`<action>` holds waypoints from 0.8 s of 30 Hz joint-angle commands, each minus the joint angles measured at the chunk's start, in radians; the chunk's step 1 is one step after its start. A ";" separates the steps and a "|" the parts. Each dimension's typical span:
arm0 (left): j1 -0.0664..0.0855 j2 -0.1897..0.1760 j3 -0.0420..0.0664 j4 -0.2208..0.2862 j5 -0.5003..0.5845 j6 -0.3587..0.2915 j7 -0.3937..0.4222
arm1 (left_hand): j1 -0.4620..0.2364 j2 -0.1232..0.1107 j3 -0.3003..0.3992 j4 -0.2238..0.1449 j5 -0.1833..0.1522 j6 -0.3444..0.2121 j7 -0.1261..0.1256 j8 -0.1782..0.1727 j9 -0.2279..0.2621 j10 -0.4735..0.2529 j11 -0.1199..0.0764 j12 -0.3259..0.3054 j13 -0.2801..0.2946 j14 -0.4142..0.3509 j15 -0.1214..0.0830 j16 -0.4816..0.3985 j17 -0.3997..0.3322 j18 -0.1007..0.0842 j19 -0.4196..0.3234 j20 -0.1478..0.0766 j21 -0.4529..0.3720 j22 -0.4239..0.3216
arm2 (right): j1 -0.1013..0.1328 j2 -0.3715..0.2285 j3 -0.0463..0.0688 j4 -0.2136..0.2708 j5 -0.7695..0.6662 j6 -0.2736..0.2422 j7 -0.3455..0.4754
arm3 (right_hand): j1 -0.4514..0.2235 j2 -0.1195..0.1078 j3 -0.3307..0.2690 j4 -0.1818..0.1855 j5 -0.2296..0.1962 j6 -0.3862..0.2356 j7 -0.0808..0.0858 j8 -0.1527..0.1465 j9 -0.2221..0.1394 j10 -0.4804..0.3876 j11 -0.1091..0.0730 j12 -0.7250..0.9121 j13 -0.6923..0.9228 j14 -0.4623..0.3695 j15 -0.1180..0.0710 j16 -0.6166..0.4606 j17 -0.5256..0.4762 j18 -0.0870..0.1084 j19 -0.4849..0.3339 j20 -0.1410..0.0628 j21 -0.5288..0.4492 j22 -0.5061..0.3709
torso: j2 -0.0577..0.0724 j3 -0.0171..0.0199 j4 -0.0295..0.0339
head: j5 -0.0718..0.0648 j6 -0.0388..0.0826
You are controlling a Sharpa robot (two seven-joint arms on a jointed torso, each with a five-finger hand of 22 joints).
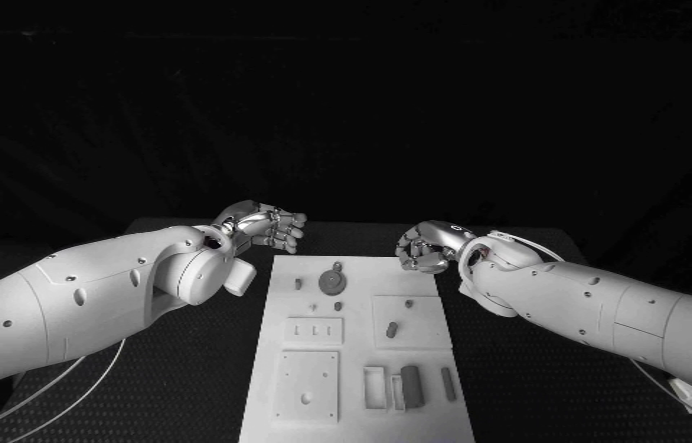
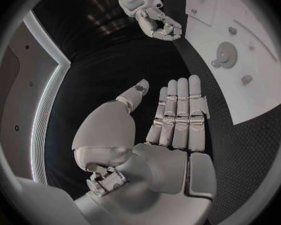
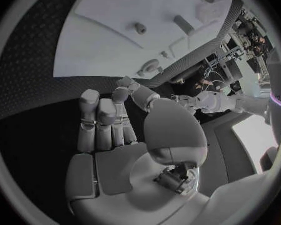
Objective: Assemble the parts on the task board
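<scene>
Grey parts (image 1: 333, 281) on the white task board (image 1: 274, 358) look small, stiff and light, best pinched by their edges; left hand (image 1: 264, 227) and right hand (image 1: 428, 246) hover empty, the right one's fingers curled.

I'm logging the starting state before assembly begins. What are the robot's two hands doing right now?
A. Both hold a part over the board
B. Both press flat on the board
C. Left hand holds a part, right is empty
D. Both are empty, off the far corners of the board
D: the left hand and right hand hold nothing and sit over the black table beyond the task board; its parts lie untouched.
</scene>
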 commanded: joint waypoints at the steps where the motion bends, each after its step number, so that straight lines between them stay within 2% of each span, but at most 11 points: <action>1: 0.001 0.013 0.001 0.014 -0.108 0.028 -0.120 | -0.010 -0.003 -0.001 0.008 0.001 0.012 -0.004 -0.002 -0.002 0.012 -0.002 -0.005 0.003 0.010 0.000 0.007 0.007 0.019 0.010 0.000 0.008 0.005 | 0.013 -0.003 0.005 0.064 -0.069 0.003 -0.115 | -0.007 -0.004 0.006 0.002 0.006 0.054 0.019 0.014 0.002 0.005 -0.004 0.002 -0.001 0.000 -0.008 0.004 -0.001 0.062 0.005 -0.004 0.005 0.013 | -0.002 -0.0004 -0.0009 | 0.000 0.008; 3: 0.001 0.020 0.000 0.018 -0.128 0.036 -0.152 | -0.016 -0.005 -0.004 0.013 0.001 0.018 -0.006 -0.002 -0.002 0.018 -0.004 -0.004 0.006 0.013 -0.002 0.010 0.014 0.020 0.014 -0.002 0.011 0.009 | 0.018 -0.005 0.008 0.095 -0.083 0.004 -0.135 | -0.007 -0.005 0.007 0.002 0.006 0.054 0.019 0.014 0.002 0.005 -0.004 0.002 -0.001 0.001 -0.008 0.004 -0.001 0.062 0.005 -0.004 0.005 0.013 | -0.004 0.0007 -0.0027 | 0.004 0.012; 8: 0.001 0.042 -0.003 0.036 -0.165 0.054 -0.226 | -0.029 0.000 -0.009 0.025 0.000 0.027 -0.009 -0.005 -0.004 0.028 -0.009 -0.005 0.013 0.018 -0.006 0.015 0.032 0.020 0.018 -0.006 0.017 0.021 | 0.025 0.001 0.016 0.169 -0.100 -0.011 -0.176 | -0.008 -0.009 0.009 0.001 0.006 0.057 0.018 0.015 0.002 0.006 -0.005 0.002 -0.002 0.002 -0.009 0.004 -0.002 0.062 0.007 -0.005 0.005 0.012 | -0.011 0.0003 -0.0055 | 0.010 0.016; 15: 0.000 0.074 -0.005 0.044 -0.207 0.058 -0.296 | -0.046 -0.007 -0.017 0.036 0.000 0.012 -0.001 -0.022 -0.013 0.028 -0.008 -0.010 0.018 0.013 -0.005 0.013 0.046 0.019 0.015 -0.006 0.017 0.029 | 0.025 0.011 0.034 0.239 -0.115 -0.020 -0.204 | -0.007 -0.011 0.013 0.001 0.006 0.059 0.017 0.016 0.001 0.008 -0.006 0.002 -0.003 0.004 -0.010 0.004 -0.002 0.062 0.010 -0.006 0.005 0.012 | -0.015 0.0006 -0.0048 | 0.020 0.018; 18: -0.001 0.082 -0.005 0.048 -0.223 0.065 -0.317 | -0.073 -0.021 -0.027 0.055 0.000 0.006 0.004 -0.030 -0.017 0.026 -0.006 -0.013 0.022 0.009 -0.004 0.010 0.052 0.019 0.011 -0.006 0.015 0.033 | 0.025 0.020 0.040 0.254 -0.121 -0.022 -0.210 | -0.007 -0.011 0.014 0.001 0.006 0.060 0.017 0.016 0.001 0.009 -0.007 0.002 -0.003 0.005 -0.010 0.004 -0.003 0.062 0.011 -0.007 0.005 0.011 | -0.018 0.0003 -0.0061 | 0.019 0.019; 24: -0.003 0.090 -0.006 0.060 -0.236 0.073 -0.339 | -0.093 -0.032 -0.031 0.073 0.000 0.006 0.004 -0.034 -0.020 0.024 -0.006 -0.017 0.027 0.006 -0.004 0.007 0.060 0.021 0.008 -0.006 0.013 0.037 | 0.025 0.029 0.043 0.271 -0.124 -0.024 -0.214 | -0.008 -0.011 0.016 0.002 0.006 0.060 0.016 0.015 0.001 0.010 -0.007 0.002 -0.004 0.006 -0.011 0.004 -0.003 0.062 0.012 -0.007 0.005 0.011 | -0.019 0.0003 -0.0073 | 0.021 0.021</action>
